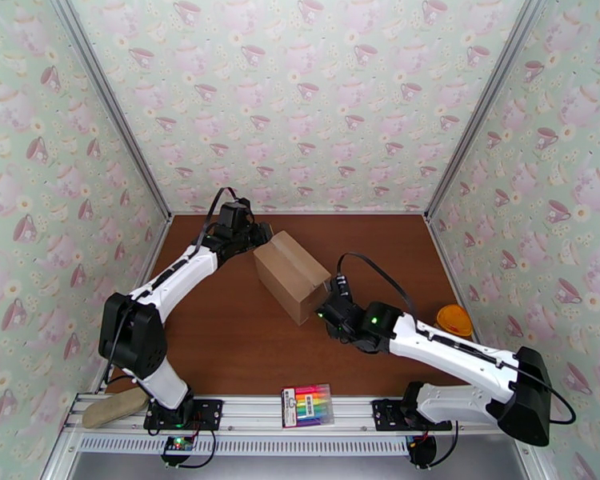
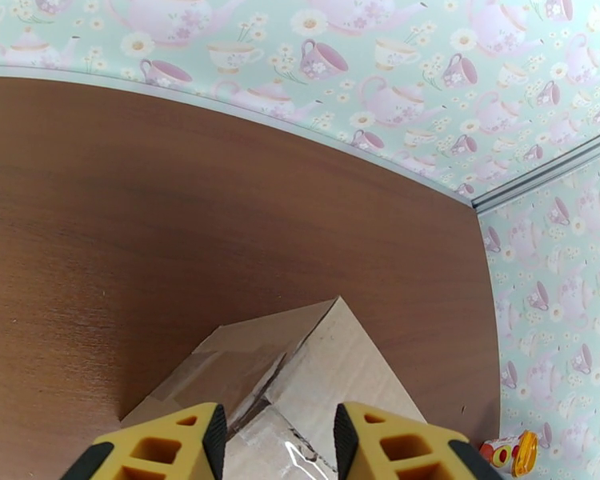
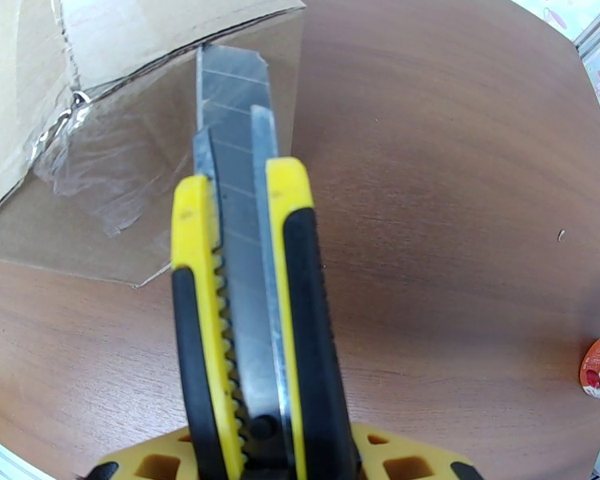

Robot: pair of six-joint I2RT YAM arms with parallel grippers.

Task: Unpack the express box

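Near the middle of the brown table [image 1: 220,346], seen from above, the express box [image 1: 292,275] sits skewed with its flaps shut and an arm at each end. The left gripper [image 1: 252,234] is at its far-left corner and the right gripper [image 1: 328,307] at its near-right corner. I read that as a brace on one side and a tool on the other. A pack of markers [image 1: 308,406] lies on the rail [image 1: 244,410] by the arm bases, and an orange thing [image 1: 454,320] rests by the right wall, both well apart from the box. From the left wrist, the yellow fingers [image 2: 168,442] stand part-way apart with the box's taped end in the gap; whether they pinch the cardboard or only straddle it I cannot tell. Placed so, they would likely stop the box sliding under a cut. From the right wrist, the gripper is clamped on a yellow-and-black knife [image 3: 300,314], its blade [image 3: 232,98] pushed out and aimed at the box's upper edge, just beside the clear tape [image 3: 92,162] wrapping the corner. The tip sits right at the cardboard — contact is unclear. Slitting the tape looks like the step in hand; nothing is opened yet.
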